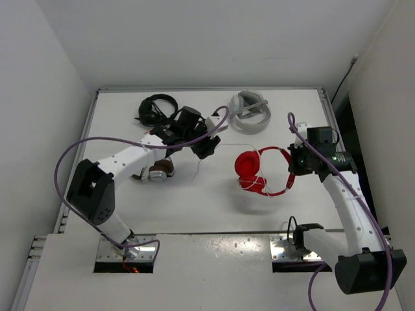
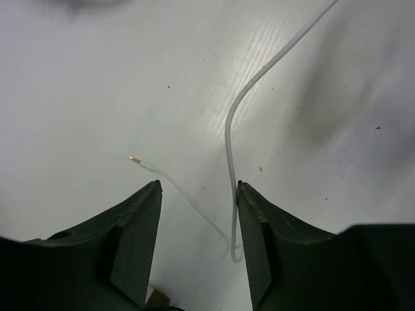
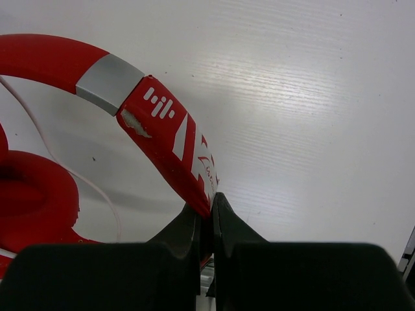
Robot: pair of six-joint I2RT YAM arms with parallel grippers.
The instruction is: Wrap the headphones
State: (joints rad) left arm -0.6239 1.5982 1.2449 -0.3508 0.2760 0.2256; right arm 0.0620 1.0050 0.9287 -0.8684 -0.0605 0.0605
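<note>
Top external view puts the red headphones (image 1: 249, 165) right of centre held up above the table (image 1: 194, 214), with their thin white cable (image 2: 228, 139) trailing off toward the left of the frame. The right gripper (image 3: 211, 207) is closed tight on the headband (image 3: 168, 123), holding the set up. The left gripper (image 2: 198, 191) hangs well above the table near the middle of the top view. Its fingers stand partly apart and hold nothing: in the left wrist view the cable runs down between them and curls back to a small gold-tipped plug (image 2: 135, 159) lying at centre left. A little white cable seems to cross the lower earcup, but most of it lies loose, so the wrapping looks early. The step in hand appears to be taking a hold on the free length. The next move calls for the left gripper to close on the cable near its end, without crushing the plug. It must then carry the cable round the headphones while the right gripper holds them up. Counted: four sets of headphones, namely one red, one black (image 1: 157, 107) at upper left, one grey-white (image 1: 248, 111) at upper centre, and one brown-and-silver (image 1: 157, 172) partly under the left arm; one loose cable; two grippers.
</note>
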